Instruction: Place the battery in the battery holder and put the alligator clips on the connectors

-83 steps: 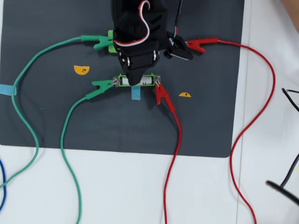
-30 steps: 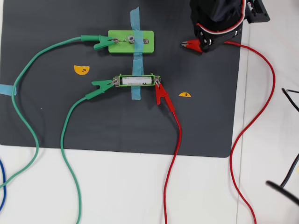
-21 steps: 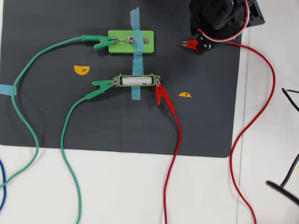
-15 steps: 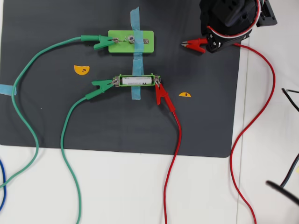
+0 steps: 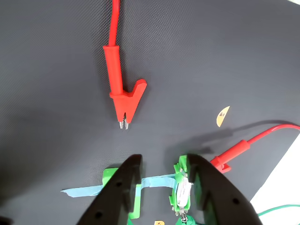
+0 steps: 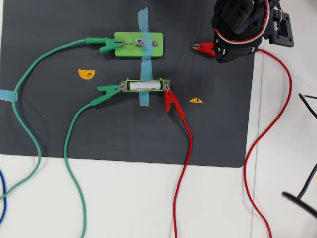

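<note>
The arm hides only the rear of the loose red alligator clip (image 6: 202, 47) from above. In the wrist view the gripper (image 5: 161, 166) stands parted and empty (clip lying clear ahead). The battery (image 6: 145, 86) sits in the battery holder (image 6: 146, 80) on the dark mat (image 6: 59, 124), itself on a white table (image 6: 148, 203).

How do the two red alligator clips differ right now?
The upper red clip lies loose on the mat beside the arm, touching no connector; the lower red clip sits at the right end of the battery holder. In the overhead view the upper one lies level, pointing left; the lower one stands nearly upright, pointing up. Both are red-sleeved on red wires.
</note>
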